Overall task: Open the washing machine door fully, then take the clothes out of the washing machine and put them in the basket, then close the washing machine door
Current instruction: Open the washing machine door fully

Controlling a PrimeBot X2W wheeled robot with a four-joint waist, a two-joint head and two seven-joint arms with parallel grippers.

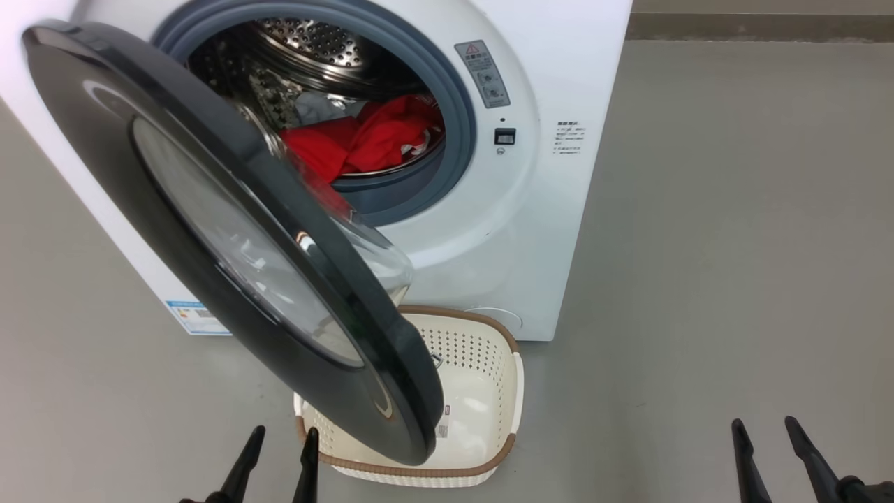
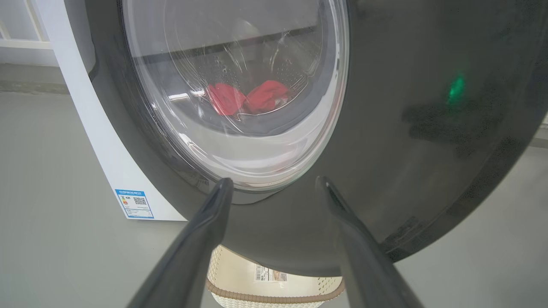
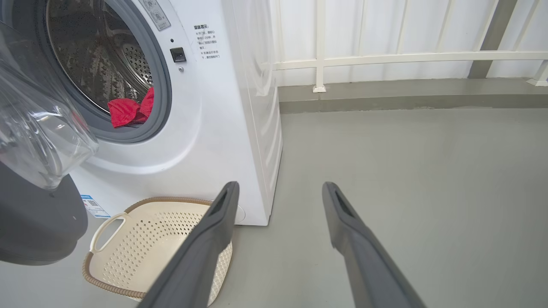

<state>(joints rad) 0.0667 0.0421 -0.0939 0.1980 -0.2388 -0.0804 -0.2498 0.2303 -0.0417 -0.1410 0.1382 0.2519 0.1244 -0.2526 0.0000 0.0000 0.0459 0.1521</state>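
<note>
The white washing machine (image 1: pixel 559 175) stands ahead with its round black-ringed door (image 1: pixel 230 230) swung partly out toward me, over the basket. Red clothes (image 1: pixel 370 140) lie in the steel drum, also seen through the door glass as clothes (image 2: pixel 246 97) and as clothes (image 3: pixel 128 111). The cream basket (image 1: pixel 503 370) sits on the floor below the door. My left gripper (image 1: pixel 286 436) is open, close in front of the door's lower black ring (image 2: pixel 385 128), with nothing between its fingers. My right gripper (image 1: pixel 763 427) is open over bare floor, right of the basket (image 3: pixel 128 252).
Grey floor (image 1: pixel 733 244) stretches to the right of the machine. A white railing (image 3: pixel 406 57) and a low kerb run along the back wall. A blue sticker (image 2: pixel 135 204) marks the machine's lower front corner.
</note>
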